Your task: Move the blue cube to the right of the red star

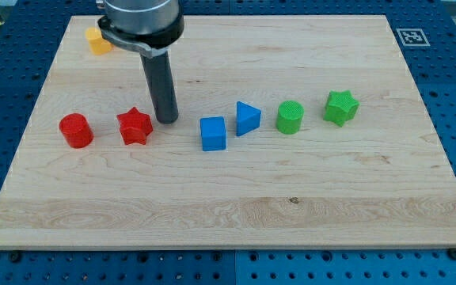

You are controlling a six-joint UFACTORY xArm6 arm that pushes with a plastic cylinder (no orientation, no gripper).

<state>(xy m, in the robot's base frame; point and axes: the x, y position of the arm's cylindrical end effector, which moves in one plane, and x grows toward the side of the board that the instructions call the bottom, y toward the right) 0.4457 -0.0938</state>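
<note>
Where the wooden board [236, 214] is seen from above its near edge, the blue cube [213, 133] is noted as a small solid block of plain blue, standing flat with a lighter top face and darker front. It is placed near the board's middle, to the view's right of the red star [134, 126], with a gap between them, and just beside the blue triangular block [248, 118]. My tip [165, 119] is found between star and cube, slightly toward the view's top, close beside the star and clearly apart from the cube. No pincer is carried: the rod ends bluntly, nothing is held, and no contact with any block can be confirmed. A red cylinder [77, 130], green cylinder [289, 117], green star [341, 107] and yellow block [98, 40] are also recorded.
</note>
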